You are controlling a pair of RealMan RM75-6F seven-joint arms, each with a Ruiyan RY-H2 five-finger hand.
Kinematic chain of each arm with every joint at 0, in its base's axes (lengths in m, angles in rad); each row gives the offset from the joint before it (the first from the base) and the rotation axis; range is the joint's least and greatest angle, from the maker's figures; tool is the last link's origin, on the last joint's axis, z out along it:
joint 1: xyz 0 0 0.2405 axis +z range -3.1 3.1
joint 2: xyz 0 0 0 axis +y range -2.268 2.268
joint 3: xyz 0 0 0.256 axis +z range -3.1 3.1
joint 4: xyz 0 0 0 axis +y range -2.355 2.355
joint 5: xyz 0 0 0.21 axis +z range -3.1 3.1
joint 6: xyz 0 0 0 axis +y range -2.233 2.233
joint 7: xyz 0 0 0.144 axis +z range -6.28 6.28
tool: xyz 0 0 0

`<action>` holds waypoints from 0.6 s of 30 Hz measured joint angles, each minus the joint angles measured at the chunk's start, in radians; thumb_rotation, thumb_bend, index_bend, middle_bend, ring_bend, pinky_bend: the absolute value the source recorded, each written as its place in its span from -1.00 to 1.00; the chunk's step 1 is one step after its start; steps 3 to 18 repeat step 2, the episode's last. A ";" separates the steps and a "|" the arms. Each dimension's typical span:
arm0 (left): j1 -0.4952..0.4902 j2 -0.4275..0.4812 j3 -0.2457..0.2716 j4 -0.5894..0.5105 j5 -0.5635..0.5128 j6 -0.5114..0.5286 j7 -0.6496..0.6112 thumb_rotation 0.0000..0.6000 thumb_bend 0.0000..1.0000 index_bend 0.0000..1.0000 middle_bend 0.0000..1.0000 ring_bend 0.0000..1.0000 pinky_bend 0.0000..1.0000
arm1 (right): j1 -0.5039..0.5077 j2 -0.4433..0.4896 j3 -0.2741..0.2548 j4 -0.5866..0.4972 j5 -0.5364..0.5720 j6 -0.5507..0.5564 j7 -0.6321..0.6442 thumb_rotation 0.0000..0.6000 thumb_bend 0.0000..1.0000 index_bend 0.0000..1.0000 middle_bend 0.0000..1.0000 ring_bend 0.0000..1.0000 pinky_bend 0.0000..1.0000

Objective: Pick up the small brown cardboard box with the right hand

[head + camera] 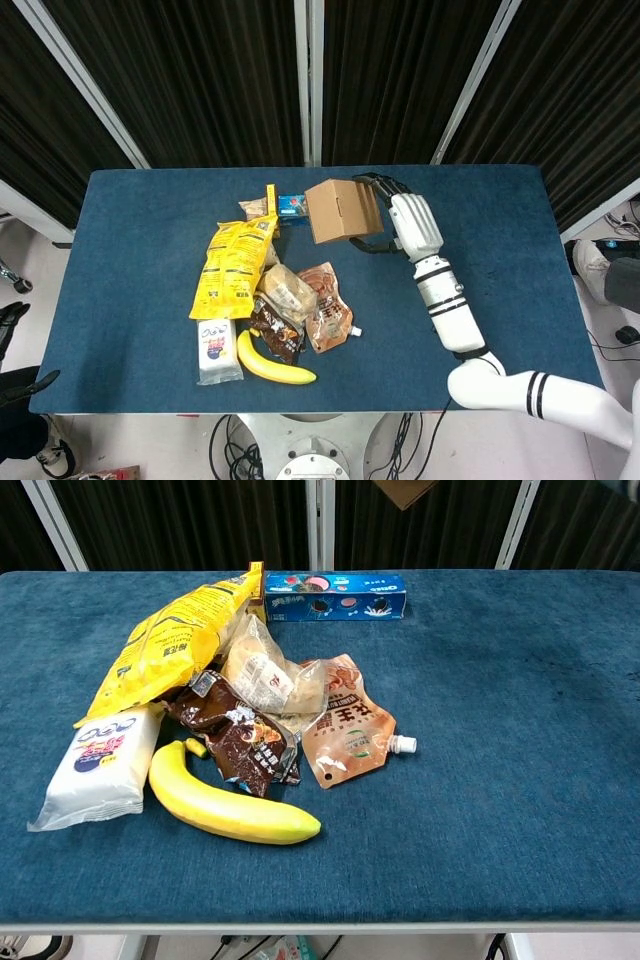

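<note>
The small brown cardboard box point(341, 210) hangs high above the table, tilted, held by my right hand point(403, 213), whose fingers wrap its right side. In the chest view only the box's lower corner point(405, 491) shows at the top edge, and the hand itself is out of that frame. My left hand shows at the left edge of the head view.
A pile lies on the blue table point(480, 250): yellow snack bag point(235, 262), blue cookie box point(335, 595), clear bread bag point(262, 675), orange spout pouch point(348, 730), brown wrapper point(238, 738), banana point(228, 805), white tissue pack point(98, 766).
</note>
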 measured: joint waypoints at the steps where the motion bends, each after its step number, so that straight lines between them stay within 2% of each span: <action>1: 0.000 0.000 -0.001 0.000 0.000 0.002 0.000 0.51 -1.00 -0.76 -0.78 -0.76 -0.52 | -0.011 0.006 -0.003 -0.005 -0.021 0.003 0.029 1.00 -0.39 0.65 0.46 0.19 -0.53; 18: 0.000 0.000 -0.002 0.000 0.000 0.003 -0.001 0.52 -1.00 -0.76 -0.78 -0.76 -0.52 | -0.018 0.009 -0.005 -0.007 -0.035 0.004 0.048 1.00 -0.39 0.65 0.46 0.19 -0.53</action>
